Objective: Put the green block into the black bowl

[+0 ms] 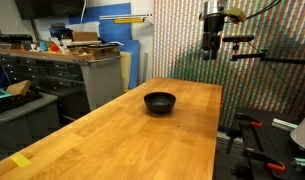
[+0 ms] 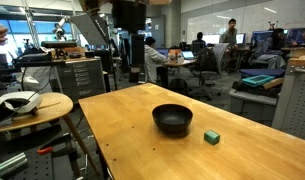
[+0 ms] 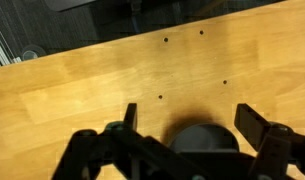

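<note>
One black bowl (image 2: pixel 173 120) stands upright on the wooden table (image 2: pixel 132 140), and it shows in both exterior views. Its inside, as far as it can be seen, holds nothing. One green block (image 2: pixel 211 137) lies flat on the tabletop near the bowl, in an exterior view to the right of it and a little closer to the camera. The block is apart from the bowl's wall and nothing is touching it.

One gripper (image 3: pixel 186 110) is in view. Seen from the wrist, its two fingers (image 3: pixel 129 118) stand wide apart with nothing between them. A dark, blurred round shape that fits the bowl sits low in the gap, on the table beneath. In an exterior view the arm (image 1: pixel 214 25) hangs high above the table, well apart from the bowl and past the side of it farthest from the camera.

Four small dark holes (image 3: pixel 165 40) mark the wood beyond the bowl in the wrist view: two close together and two more spread out. One yellow strip (image 1: pixel 20 160) lies at the table's near edge, far from the bowl
</note>
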`<state>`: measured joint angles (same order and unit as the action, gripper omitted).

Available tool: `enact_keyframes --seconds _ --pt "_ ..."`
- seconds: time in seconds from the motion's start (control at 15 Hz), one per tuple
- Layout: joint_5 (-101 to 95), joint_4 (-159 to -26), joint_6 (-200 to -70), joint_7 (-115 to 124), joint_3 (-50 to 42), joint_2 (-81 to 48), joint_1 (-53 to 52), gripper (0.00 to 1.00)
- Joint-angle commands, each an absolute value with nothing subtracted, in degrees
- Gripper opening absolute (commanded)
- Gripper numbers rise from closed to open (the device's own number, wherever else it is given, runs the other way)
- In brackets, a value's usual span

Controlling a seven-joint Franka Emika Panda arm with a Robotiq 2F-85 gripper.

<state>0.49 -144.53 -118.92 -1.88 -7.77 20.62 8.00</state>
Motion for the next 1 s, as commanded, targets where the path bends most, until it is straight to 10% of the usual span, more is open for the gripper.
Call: enact_keyframes --seconds 0.0,0.93 --pt "0.22 -135.43 -118.51 -4.02 -9.23 11.49 8.33 1.0" --pt "3.09 -119.3 -122.54 -6.74 -8.25 -5.87 7.88 1.0"
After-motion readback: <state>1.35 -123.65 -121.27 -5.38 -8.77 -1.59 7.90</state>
